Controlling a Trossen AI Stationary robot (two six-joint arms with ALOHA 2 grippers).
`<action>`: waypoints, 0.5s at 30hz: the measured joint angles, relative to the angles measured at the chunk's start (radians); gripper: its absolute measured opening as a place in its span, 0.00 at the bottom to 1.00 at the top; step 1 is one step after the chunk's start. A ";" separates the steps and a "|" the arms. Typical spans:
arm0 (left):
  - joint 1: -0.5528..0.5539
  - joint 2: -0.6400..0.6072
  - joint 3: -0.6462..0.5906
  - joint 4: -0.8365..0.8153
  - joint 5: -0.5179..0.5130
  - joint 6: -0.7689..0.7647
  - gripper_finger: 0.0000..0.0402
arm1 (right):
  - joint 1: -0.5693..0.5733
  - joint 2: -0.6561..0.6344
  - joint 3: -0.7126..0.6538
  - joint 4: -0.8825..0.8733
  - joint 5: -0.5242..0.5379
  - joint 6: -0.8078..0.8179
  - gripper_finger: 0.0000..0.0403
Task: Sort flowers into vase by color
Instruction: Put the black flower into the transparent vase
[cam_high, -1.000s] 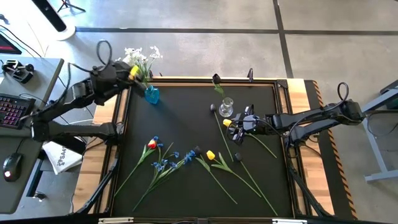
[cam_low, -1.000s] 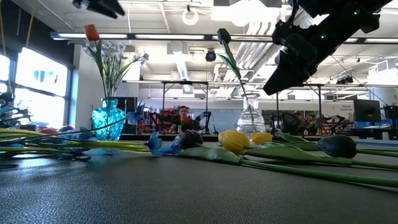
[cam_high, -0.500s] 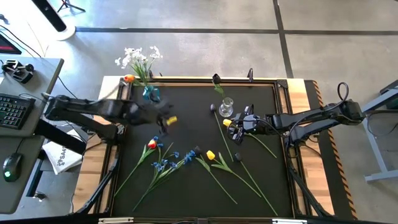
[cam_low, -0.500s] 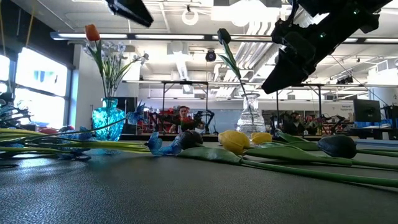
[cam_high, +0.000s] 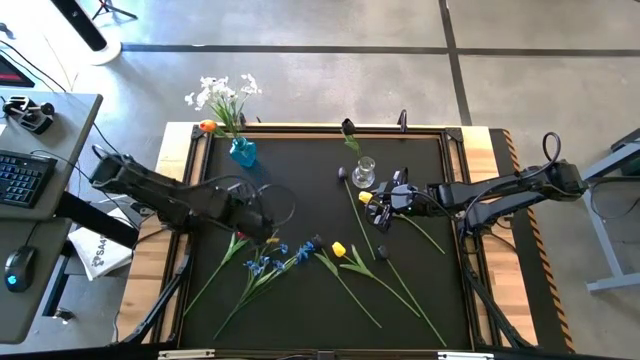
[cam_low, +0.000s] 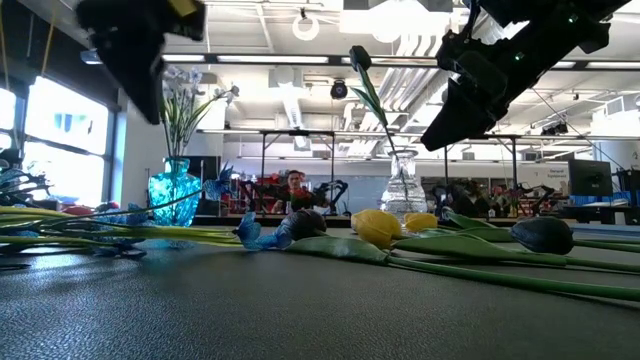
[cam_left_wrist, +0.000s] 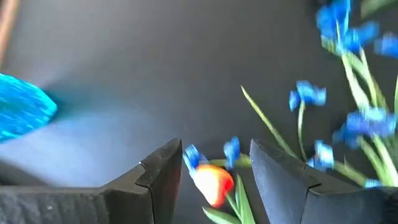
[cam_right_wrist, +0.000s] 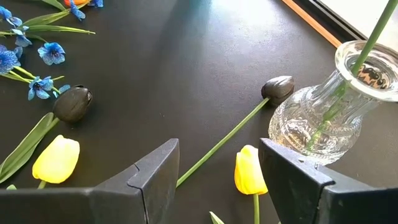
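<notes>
My left gripper (cam_high: 262, 230) (cam_left_wrist: 216, 158) hangs open over the left part of the black mat, pointing down. An orange-red tulip head (cam_left_wrist: 211, 182) lies on the mat below the gap between its fingers, among blue sprays (cam_high: 270, 258). My right gripper (cam_high: 375, 208) (cam_right_wrist: 217, 158) waits open above a yellow tulip (cam_right_wrist: 249, 171), near the clear vase (cam_high: 363, 172), which holds a dark tulip (cam_high: 348, 127). The blue vase (cam_high: 243, 152) at the far left holds white sprays and an orange tulip (cam_high: 207, 126). Another yellow tulip (cam_high: 338, 249) and dark tulips (cam_high: 318, 241) lie on the mat.
Long green stems (cam_high: 400, 290) fan over the near half of the mat. A dark tulip head (cam_right_wrist: 278, 88) lies against the foot of the clear vase. The mat's far middle, between the two vases, is bare. A desk with a keyboard (cam_high: 25, 180) stands off the table's left.
My left gripper has swung from the blue vase at the far left toward the near middle of the mat and come down, tipping to point downward over the orange-red tulip. Its fingers have stayed open. The flowers have not moved.
</notes>
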 joint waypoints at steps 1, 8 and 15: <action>-0.011 -0.001 -0.019 0.010 0.002 -0.009 0.45 | 0.000 0.000 0.000 -0.002 0.000 0.000 0.54; -0.039 -0.027 -0.200 0.211 -0.018 -0.136 0.45 | 0.000 0.001 0.000 0.002 0.000 0.028 0.54; -0.040 -0.026 -0.412 0.705 -0.259 -0.050 0.45 | 0.002 0.012 0.000 0.051 0.006 0.139 0.54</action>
